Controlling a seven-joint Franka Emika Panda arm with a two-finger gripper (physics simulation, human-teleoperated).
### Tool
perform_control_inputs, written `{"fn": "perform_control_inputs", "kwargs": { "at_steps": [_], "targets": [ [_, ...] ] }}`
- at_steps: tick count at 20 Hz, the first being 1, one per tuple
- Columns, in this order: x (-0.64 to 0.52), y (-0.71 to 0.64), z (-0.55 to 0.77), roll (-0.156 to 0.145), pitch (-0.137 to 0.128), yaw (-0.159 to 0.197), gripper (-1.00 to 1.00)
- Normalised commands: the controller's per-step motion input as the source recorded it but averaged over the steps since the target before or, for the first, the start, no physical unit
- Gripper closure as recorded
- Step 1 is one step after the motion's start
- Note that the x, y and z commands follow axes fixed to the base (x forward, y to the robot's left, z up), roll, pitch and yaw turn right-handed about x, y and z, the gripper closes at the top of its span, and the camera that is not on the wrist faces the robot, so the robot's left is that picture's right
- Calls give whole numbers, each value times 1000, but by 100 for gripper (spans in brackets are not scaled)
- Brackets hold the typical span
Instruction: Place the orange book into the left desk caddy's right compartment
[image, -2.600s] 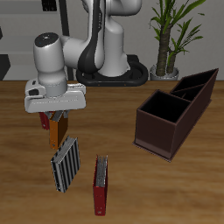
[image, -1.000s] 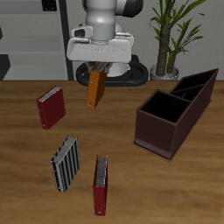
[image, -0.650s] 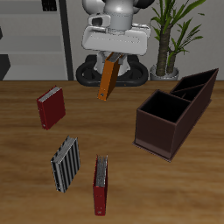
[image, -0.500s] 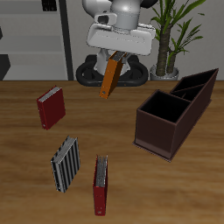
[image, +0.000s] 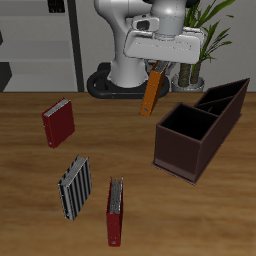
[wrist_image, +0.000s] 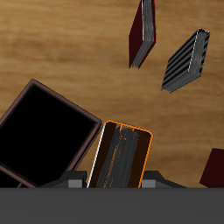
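Jaws clamp one orange book aloft; below: one caddy, two dark red books, one striped book.

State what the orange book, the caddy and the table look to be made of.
Orange book: stiff, hardcover-like board, matte; hangs rigid from the gripper.
Desk caddy: dark maroon, flat matte walls; painted wood or plastic, unclear.
Table: wood, judging by grain streaks; could be veneer.
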Motion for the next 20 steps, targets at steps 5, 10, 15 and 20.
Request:
{"fn": "perform_control_inputs", "kwargs": {
  "at_steps": [5,10,15,20],
  "targets": [
    [158,368,130,34,-17,-15,100],
    [107,421,59,35,2,-31,100],
    [91,252,19,13,3,-12,100],
    [138,200,-4,12,20,-50,100]
  ]
}}
